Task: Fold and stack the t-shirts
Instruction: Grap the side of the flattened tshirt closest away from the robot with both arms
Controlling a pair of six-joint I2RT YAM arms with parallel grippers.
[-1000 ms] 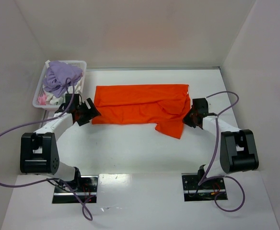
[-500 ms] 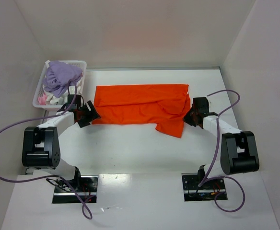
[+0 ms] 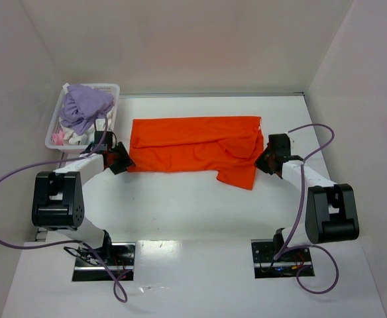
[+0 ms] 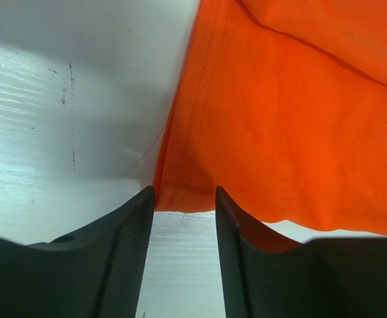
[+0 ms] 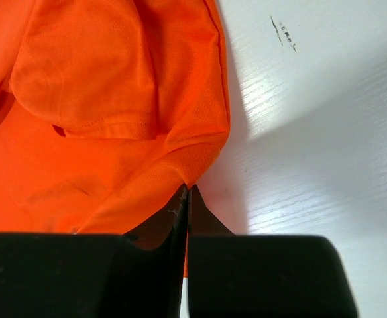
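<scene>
White table (image 3: 180, 212), walled in — orange t-shirt (image 3: 187, 149) spread flat, full laundry basket (image 3: 53, 138) near the left gripper (image 4: 184, 196), fingers apart at a corner; right gripper (image 5: 187, 196) pinched tight on the shirt's edge.

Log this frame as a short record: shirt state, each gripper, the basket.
shirt: orange t-shirt lying flat on the table as a wide band, one flap sticking out toward the near right
left gripper: open, fingertips either side of the shirt's near left corner
right gripper: shut, apparently pinching the shirt's right edge
basket: far left, holding purple cloth
stack: none begun
</scene>
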